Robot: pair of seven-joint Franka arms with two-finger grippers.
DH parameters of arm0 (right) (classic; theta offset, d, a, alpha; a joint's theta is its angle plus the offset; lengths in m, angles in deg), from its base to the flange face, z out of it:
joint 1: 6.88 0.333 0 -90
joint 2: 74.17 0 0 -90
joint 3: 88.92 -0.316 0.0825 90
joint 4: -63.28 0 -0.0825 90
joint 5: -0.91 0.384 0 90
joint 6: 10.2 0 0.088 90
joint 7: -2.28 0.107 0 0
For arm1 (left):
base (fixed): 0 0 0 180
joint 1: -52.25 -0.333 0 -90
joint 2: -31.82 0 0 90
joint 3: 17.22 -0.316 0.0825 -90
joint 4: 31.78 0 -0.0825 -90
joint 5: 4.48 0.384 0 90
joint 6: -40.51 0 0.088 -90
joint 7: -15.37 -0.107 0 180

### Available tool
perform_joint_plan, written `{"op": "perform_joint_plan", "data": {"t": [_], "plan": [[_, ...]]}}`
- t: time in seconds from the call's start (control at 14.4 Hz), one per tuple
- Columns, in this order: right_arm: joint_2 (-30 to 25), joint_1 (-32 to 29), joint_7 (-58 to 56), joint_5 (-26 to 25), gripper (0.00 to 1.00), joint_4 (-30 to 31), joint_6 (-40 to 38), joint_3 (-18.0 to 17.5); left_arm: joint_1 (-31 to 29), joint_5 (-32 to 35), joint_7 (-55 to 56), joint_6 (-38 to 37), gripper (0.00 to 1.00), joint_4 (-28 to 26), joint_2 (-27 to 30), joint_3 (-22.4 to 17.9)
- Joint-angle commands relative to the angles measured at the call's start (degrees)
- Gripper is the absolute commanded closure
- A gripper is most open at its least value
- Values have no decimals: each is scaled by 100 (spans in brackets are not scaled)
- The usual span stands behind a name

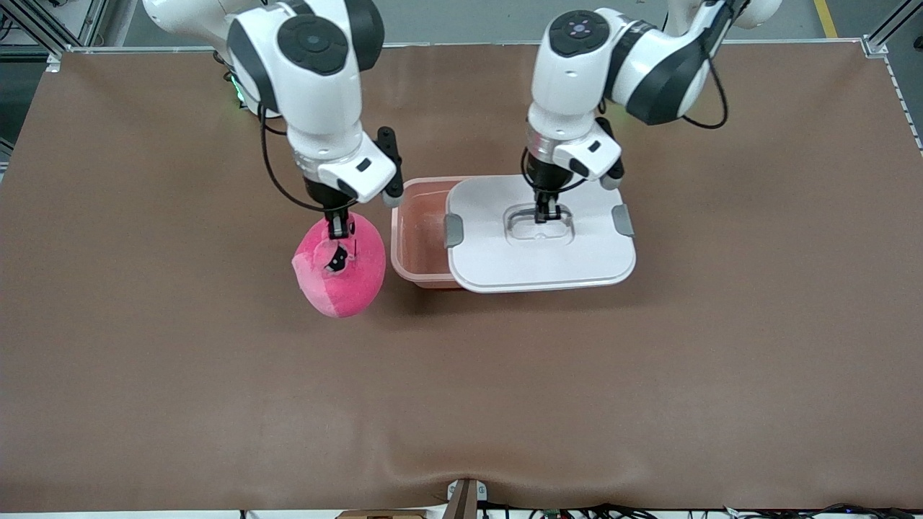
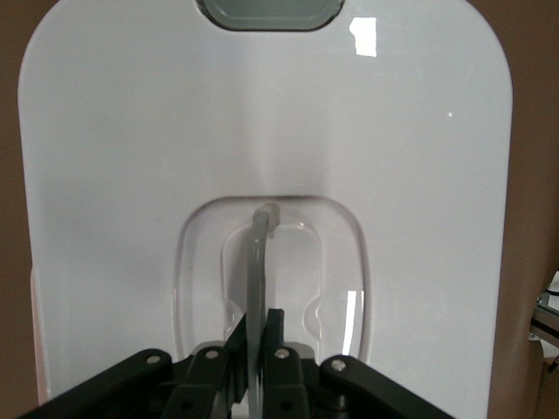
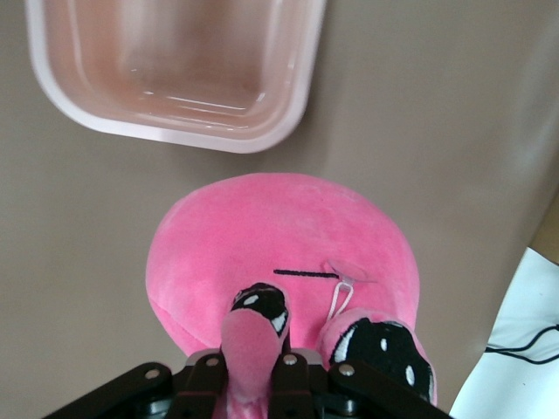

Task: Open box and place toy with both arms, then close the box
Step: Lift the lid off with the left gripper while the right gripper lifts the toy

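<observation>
Right gripper pinches the toy beside the open box base; left gripper pinches the lid handle.

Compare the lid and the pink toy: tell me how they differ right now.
The lid is white, flat and hard-looking; the toy is pink, rounded plush. The lid is larger than the toy. The lid sits offset over the box base, leaving it partly open; the toy is beside the base. Shared: each is pinched by a shut gripper, left gripper and right gripper.
</observation>
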Motion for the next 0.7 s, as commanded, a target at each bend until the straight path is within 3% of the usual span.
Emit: {"op": "perform_joint_plan", "data": {"t": [0.0,0.63], "plan": [[11,431,-68,-366,100,-141,-305,61,-319,-145,-499,-175,100,-251,402,50],[440,1750,1461,-1080,100,-264,-999,69,-1479,-875,-2651,-825,100,-224,798,50]]}}
